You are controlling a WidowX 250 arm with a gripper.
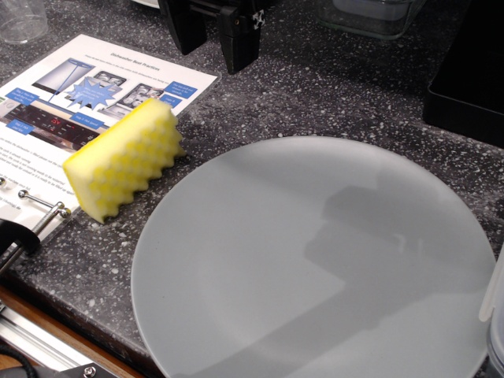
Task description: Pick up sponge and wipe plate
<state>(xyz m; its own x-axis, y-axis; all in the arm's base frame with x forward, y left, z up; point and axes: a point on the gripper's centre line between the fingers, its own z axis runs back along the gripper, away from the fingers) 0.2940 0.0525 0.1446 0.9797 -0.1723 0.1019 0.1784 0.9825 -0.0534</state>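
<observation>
Sponge (124,159) — on its side, ridged face toward the plate, by the counter's (331,87) left edge on a printed sheet (71,94), just left of the plate (315,260). Gripper (211,31) at far edge — jaw state indeterminable.

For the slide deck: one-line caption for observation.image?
Yellow sponge rests on speckled counter beside large grey plate; gripper above, untouched.

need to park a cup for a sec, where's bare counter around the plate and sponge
Bare speckled counter lies behind the plate, between the gripper and the black box. A narrow strip runs between sponge and plate. The left is crowded: leaflet, sponge, clamp handles.
</observation>
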